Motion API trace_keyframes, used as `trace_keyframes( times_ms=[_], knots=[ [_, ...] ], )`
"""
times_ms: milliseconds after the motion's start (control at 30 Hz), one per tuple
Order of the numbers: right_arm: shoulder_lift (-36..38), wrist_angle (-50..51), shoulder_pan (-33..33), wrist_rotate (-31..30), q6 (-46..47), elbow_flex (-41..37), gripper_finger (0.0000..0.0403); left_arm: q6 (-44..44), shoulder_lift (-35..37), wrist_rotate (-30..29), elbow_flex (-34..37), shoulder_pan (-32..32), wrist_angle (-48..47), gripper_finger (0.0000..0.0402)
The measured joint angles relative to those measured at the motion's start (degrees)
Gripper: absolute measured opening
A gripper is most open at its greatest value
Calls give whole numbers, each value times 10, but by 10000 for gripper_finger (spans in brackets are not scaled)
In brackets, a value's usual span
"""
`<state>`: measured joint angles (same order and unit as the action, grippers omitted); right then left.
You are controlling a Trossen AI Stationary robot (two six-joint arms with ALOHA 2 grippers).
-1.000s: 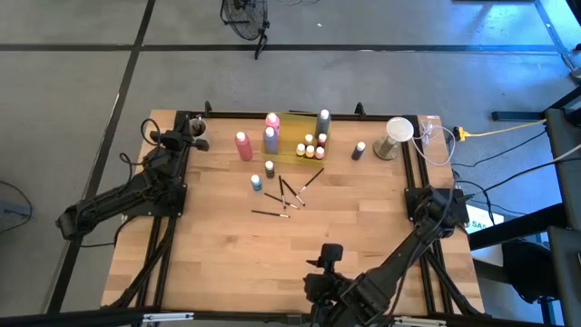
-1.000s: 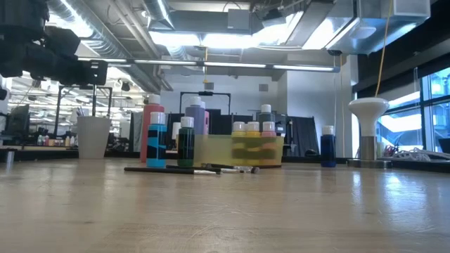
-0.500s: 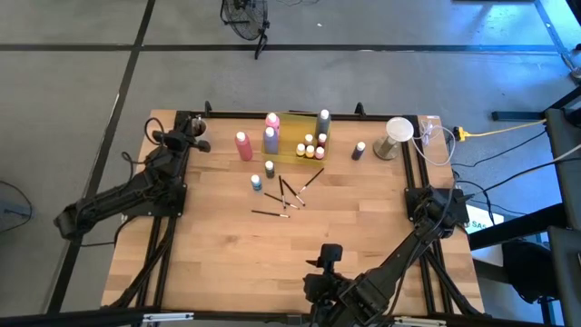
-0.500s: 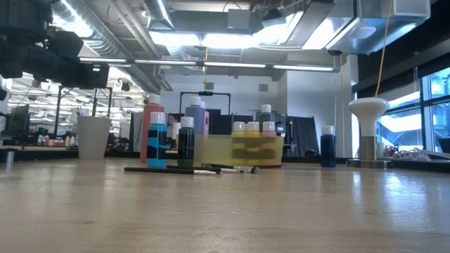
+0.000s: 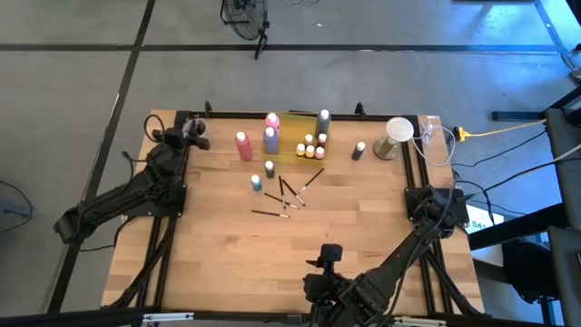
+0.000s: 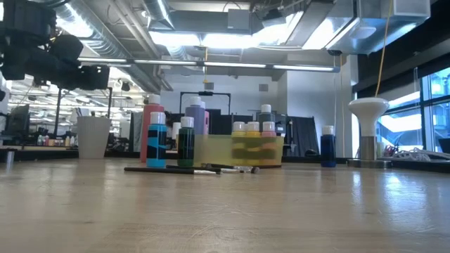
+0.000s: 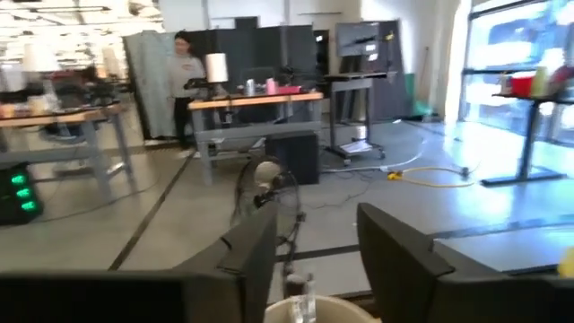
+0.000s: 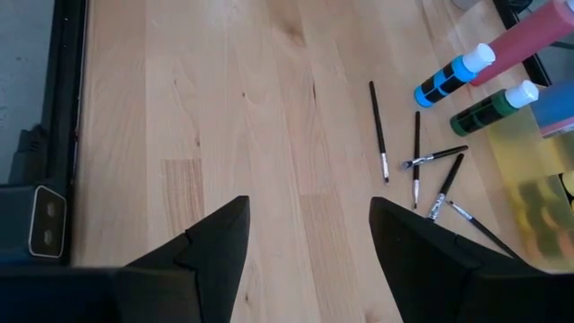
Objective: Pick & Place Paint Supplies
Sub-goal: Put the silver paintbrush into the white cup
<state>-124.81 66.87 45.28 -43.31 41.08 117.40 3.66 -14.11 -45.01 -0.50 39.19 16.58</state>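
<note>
On my feed, a translucent yellow tray (image 5: 295, 136) sits at the middle of the wooden table's (image 5: 227, 254) far edge. One pale round cup (image 5: 198, 130) stands upright in the far left corner, and a white-topped lamp-like object (image 5: 396, 136) stands on a metal base near the far right corner. A yellow cable (image 5: 499, 133) lies on the floor beyond the table's right edge, and a floor fan (image 5: 245, 16) stands beyond the far edge.
</note>
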Motion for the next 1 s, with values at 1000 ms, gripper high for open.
trace_keyframes(
  times_ms=[1000],
  knots=[
    [1,-60,25,10,-87,20,234,134,-183,426,-176,-424,80,201]
  ],
)
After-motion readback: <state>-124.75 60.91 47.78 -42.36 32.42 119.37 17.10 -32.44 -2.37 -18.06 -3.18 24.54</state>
